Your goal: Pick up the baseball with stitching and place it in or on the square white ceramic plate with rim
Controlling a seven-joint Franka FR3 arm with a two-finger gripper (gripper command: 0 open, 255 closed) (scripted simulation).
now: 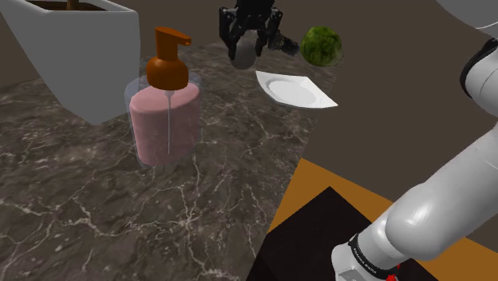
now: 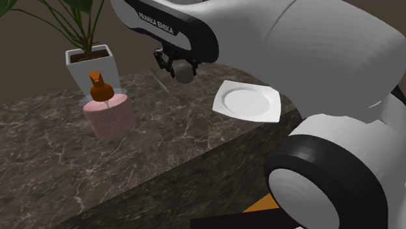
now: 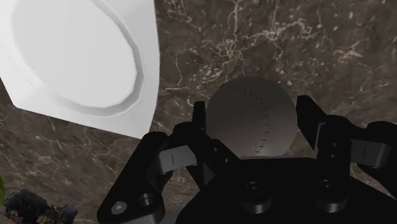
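Baseball (image 3: 253, 118) is hanging clasped in the gripper (image 1: 246, 46) above the counter (image 1: 223, 184), just beside the plate (image 2: 247, 102), so it is needing a level carry over the plate's middle before any lowering and release.

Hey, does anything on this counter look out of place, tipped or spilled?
Nothing is tipped or spilled. The soap dispenser stands upright, and the baseball sits clasped in the gripper. Only the white plate stands out slightly: it lies at the counter's corner, one tip seemingly past the edge.
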